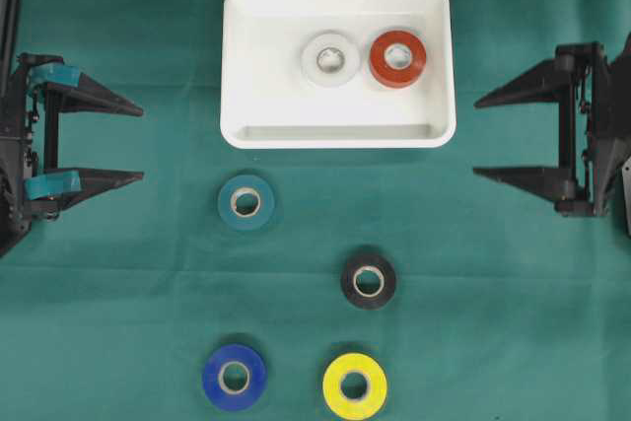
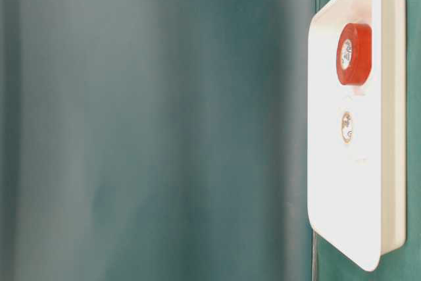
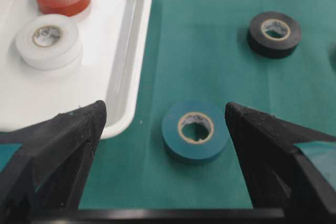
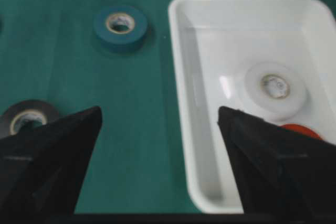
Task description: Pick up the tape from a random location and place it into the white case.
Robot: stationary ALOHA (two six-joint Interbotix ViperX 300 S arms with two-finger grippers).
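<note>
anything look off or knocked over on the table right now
Nothing stands out. The white tape and red tape lie flat inside the white case. The teal, black, blue and yellow rolls lie flat on the green cloth, apart from each other.

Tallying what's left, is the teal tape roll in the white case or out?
Out. The teal tape roll lies flat on the green cloth just below the white case, untouched.

I'm seeing the white case (image 1: pixel 338 135) shining as glossy smooth plastic, lying on matt green cloth (image 1: pixel 493 293)
</note>
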